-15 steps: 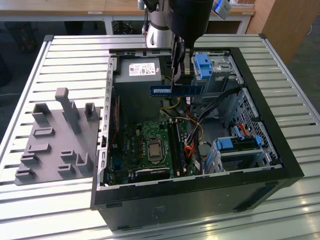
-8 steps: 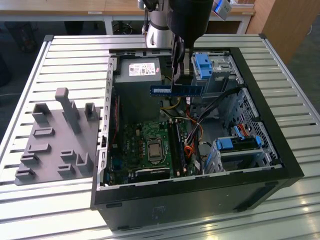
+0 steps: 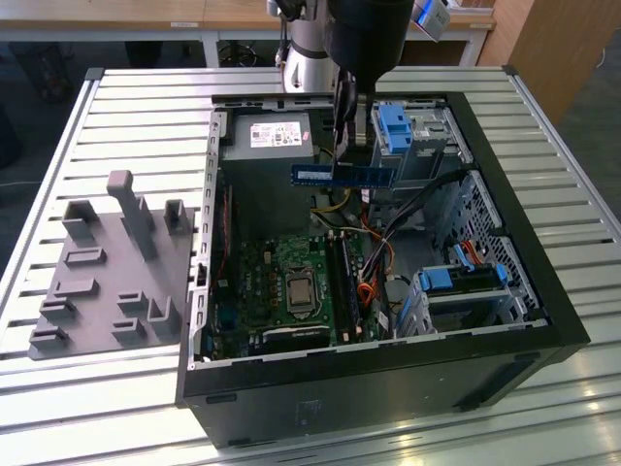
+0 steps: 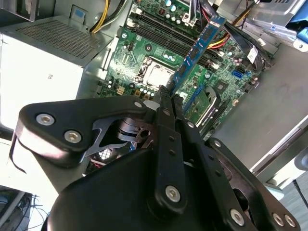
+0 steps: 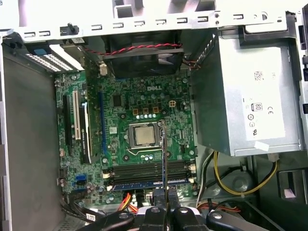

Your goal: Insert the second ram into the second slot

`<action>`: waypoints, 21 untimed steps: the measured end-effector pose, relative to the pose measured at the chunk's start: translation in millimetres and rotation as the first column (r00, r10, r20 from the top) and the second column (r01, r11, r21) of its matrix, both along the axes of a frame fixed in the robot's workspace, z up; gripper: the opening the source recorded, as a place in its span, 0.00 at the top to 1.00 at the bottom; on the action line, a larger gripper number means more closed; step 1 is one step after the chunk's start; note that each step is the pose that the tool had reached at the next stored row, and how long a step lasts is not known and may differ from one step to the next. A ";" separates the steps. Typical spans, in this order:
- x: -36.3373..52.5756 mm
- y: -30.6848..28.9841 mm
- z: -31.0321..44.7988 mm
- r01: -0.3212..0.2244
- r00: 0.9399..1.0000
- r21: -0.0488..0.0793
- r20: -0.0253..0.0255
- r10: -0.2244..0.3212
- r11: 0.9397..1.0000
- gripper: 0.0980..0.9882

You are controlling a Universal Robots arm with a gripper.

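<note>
Exterior view: the arm (image 3: 364,34) comes down from the upper centre of the frame, upright over the open computer case (image 3: 388,388) on the slatted counter (image 3: 146,107). Its claw (image 3: 342,160) is clamped on the second ram (image 3: 369,176), held level above the case, near a blue drive-bay tab (image 3: 395,126) and clear of the motherboard (image 3: 262,282). The power supply (image 3: 277,136) carries 1 white printed label.

Second wrist view: the 2 fingers (image 4: 168,125) pinch the stick's edge, and the stick reaches out over the green board.

First wrist view: the stick shows edge-on, a thin line crossing the memory slots (image 5: 144,169) beside the processor socket (image 5: 144,135). 1 slot seems to hold a blue stick already. The power supply's white label bears dark symbols.
</note>
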State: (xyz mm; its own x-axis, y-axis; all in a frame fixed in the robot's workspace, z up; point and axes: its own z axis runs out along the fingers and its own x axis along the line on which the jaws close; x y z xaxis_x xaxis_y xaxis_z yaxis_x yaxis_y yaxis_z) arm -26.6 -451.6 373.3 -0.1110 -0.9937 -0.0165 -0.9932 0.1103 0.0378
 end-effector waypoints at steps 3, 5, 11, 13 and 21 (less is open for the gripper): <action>0.0 0.0 0.0 0.010 1.000 0.000 0.000 -0.010 1.000 0.96; -0.1 0.0 0.0 0.017 1.000 0.000 0.000 -0.017 1.000 0.96; -0.1 0.0 0.0 0.046 0.999 0.000 0.000 -0.046 0.999 0.96; -0.1 0.0 0.0 0.061 0.998 0.000 0.000 -0.061 0.998 0.96; -0.1 0.0 -0.1 0.122 0.992 -0.001 0.000 -0.122 0.992 0.96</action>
